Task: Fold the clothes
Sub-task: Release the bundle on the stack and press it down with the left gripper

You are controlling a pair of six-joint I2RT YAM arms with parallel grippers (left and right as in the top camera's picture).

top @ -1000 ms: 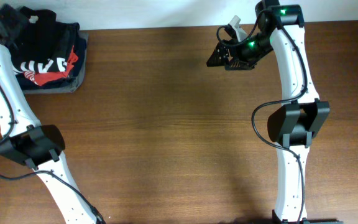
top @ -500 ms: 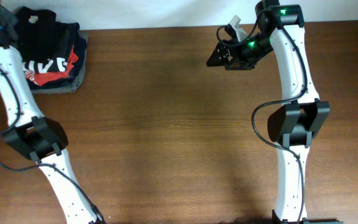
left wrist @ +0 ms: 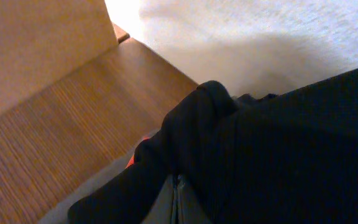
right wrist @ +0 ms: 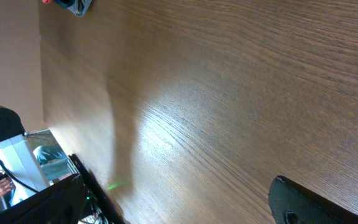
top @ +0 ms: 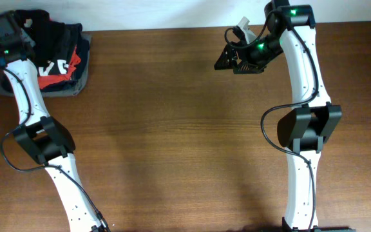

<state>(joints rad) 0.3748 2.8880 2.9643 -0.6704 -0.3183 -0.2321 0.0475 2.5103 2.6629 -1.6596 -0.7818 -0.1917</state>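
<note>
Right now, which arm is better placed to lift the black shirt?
Left. The left fingers are shut on the black shirt; the right fingers hang open far across the table.

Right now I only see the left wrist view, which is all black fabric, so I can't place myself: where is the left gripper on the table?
Observer: Overhead, the left gripper sits shut at the table's far left corner, against the plain black garment.
Operator: Is that garment lying alone?
Observer: No, it lies on a black top with white letters and red print, which lies on a grey garment.
Operator: And the right gripper?
Observer: The right gripper is open and empty, near the far edge right of centre, well away from the left gripper.
</note>
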